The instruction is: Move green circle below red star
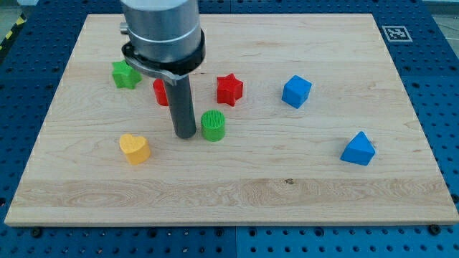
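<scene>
The green circle (213,125) stands on the wooden board (237,193), a little below and to the left of the red star (229,89). My tip (185,134) rests on the board just to the left of the green circle, close to it or touching it. The rod rises from there and hides part of a red block (160,92) behind it, whose shape I cannot make out.
A green star (125,74) lies at the upper left, a yellow heart (134,148) below and left of my tip. A blue cube (296,91) sits right of the red star, a blue triangular block (358,149) at the right.
</scene>
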